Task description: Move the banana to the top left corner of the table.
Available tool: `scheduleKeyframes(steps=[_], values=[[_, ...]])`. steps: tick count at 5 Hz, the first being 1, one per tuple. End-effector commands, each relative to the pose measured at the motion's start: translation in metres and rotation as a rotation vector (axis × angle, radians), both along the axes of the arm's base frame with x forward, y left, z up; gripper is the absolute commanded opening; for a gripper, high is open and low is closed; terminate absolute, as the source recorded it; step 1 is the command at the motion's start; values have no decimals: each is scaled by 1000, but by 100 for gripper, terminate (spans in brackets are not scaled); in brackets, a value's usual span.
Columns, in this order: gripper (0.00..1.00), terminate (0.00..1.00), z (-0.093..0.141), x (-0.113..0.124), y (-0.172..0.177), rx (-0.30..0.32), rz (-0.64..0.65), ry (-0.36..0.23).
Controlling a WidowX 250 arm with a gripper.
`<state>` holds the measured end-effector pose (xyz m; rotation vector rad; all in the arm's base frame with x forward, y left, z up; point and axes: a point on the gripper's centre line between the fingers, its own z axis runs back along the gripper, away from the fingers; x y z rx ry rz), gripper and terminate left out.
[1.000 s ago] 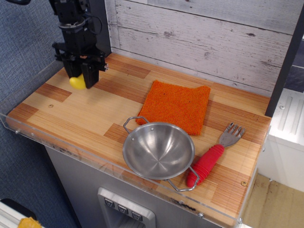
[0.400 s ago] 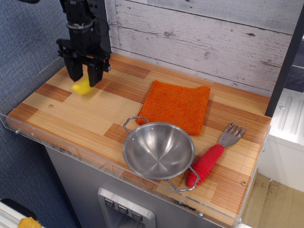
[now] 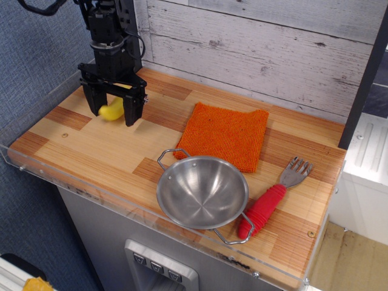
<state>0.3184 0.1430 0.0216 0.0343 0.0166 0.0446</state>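
Note:
The small yellow banana (image 3: 111,111) lies on the wood-plank table (image 3: 103,154) near its far left corner. My black gripper (image 3: 111,114) hangs right over it, open wide. One fingertip (image 3: 93,109) is left of the banana and the other is right of it, and neither finger touches it. The banana's far end is partly hidden behind the gripper body.
An orange cloth (image 3: 224,134) lies at the middle back. A steel bowl (image 3: 202,191) stands at the front, with a red-handled fork (image 3: 267,203) to its right. A clear acrylic guard (image 3: 36,173) runs along the front and left edges. A plank wall is behind.
The gripper was shut on the banana and held it above the corner. It has since moved slightly right, lowered, and opened, leaving the banana on the table between the fingers.

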Motion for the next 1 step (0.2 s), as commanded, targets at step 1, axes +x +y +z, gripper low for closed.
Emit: scheduleKeyframes(steps=[1], values=[[100, 100, 97, -13, 0, -49, 17, -167]])
